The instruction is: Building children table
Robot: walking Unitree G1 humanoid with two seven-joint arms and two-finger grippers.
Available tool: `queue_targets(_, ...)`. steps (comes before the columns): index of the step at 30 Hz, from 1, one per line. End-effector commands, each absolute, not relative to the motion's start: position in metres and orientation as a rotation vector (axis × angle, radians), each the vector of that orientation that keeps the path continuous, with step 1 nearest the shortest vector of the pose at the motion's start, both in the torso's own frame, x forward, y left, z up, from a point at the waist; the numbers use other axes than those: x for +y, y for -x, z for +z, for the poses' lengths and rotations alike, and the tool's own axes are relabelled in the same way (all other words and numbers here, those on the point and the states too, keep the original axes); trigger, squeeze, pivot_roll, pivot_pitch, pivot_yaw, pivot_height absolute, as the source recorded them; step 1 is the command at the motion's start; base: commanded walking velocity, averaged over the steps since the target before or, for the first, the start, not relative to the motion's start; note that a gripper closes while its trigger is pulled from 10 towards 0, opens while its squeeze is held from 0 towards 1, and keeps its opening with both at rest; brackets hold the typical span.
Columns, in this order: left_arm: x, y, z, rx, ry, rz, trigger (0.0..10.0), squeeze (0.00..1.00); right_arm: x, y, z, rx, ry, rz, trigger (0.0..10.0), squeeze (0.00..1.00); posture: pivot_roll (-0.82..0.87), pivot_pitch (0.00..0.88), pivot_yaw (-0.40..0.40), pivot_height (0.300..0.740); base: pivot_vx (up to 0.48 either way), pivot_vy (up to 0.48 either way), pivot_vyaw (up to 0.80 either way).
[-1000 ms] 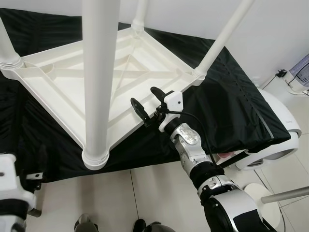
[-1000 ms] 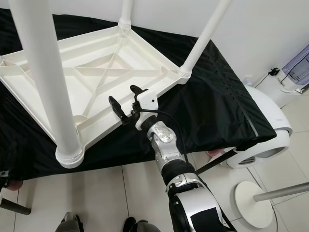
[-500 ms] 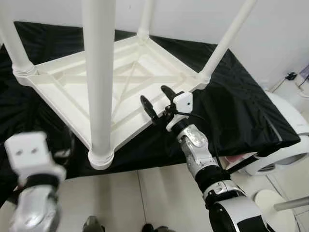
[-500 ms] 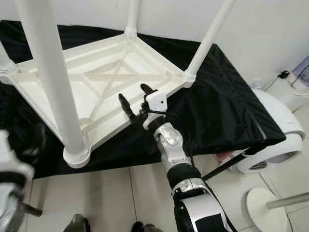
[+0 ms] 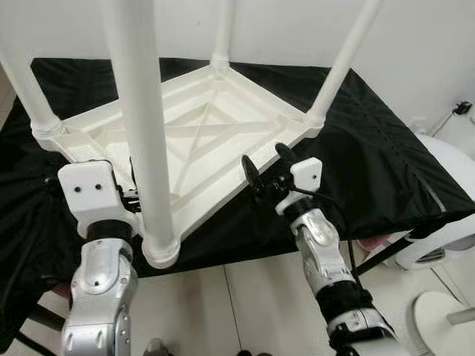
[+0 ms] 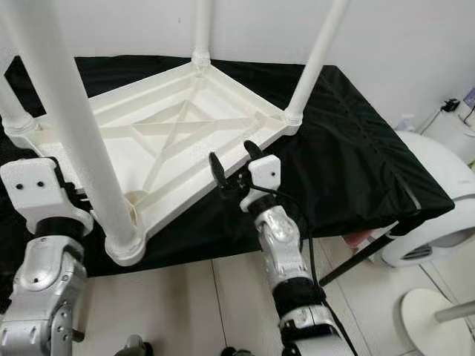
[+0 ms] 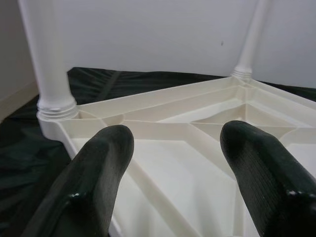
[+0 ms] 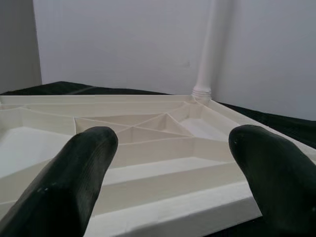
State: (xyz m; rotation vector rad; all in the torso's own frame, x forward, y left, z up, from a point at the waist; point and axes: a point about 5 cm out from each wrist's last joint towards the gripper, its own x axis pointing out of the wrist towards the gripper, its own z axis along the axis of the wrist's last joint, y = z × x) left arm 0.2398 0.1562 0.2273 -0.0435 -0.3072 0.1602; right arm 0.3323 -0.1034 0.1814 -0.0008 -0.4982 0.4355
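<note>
The white plastic children's table (image 5: pixel 200 144) lies upside down on a black cloth, and its legs stand upward. The nearest leg (image 5: pixel 141 133) rises at the front corner. My right gripper (image 5: pixel 267 165) is open, its two fingers pointing at the table's near right edge, just short of the rim (image 8: pixel 197 197). My left gripper (image 7: pixel 173 148) is open too, held up at the near left edge beside the nearest leg. Its white wrist block (image 5: pixel 89 196) stands level with the rim. Nothing is between either pair of fingers.
The black cloth (image 5: pixel 386 148) drapes over the support and hangs down at the front. A white rounded appliance (image 6: pixel 438 222) and a round stand base (image 5: pixel 445 319) sit on the tiled floor to the right. A white wall is close behind.
My left arm has risen from low at the left up to the table's near left edge. The camera has shifted. My right gripper stays open at the near right edge.
</note>
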Motion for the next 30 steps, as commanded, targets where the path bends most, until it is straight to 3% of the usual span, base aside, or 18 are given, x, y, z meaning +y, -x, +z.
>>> queue_targets(1, 0.147, -0.243, 0.225, -0.292, 0.043, 0.104, 10.0, 0.0, -0.109, -0.325, 0.178, -0.477, 0.002, 0.449, 10.0, 0.0, 0.09, 0.148, -0.037, 0.74, 0.0, 0.0, 0.0)
queue_targets(14, 0.136, -0.254, 0.233, -0.295, 0.06, 0.027, 10.0, 0.0, -0.129, -0.261, 0.16, -0.261, 0.085, 0.903, 10.0, 0.0, 0.05, 0.163, 0.009, 0.74, 0.0, 0.0, 0.0)
queue_targets(20, 0.134, -0.255, 0.234, -0.296, 0.056, 0.021, 10.0, 0.0, -0.129, -0.255, 0.163, -0.238, 0.099, 0.966, 10.0, 0.0, 0.05, 0.166, 0.01, 0.74, 0.0, 0.0, 0.0)
queue_targets(30, 0.119, -0.257, 0.243, -0.315, 0.084, -0.01, 10.0, 0.0, -0.102, -0.25, 0.178, -0.212, 0.103, 1.228, 10.0, 0.0, 0.08, 0.181, -0.001, 0.74, 0.0, 0.0, 0.0)
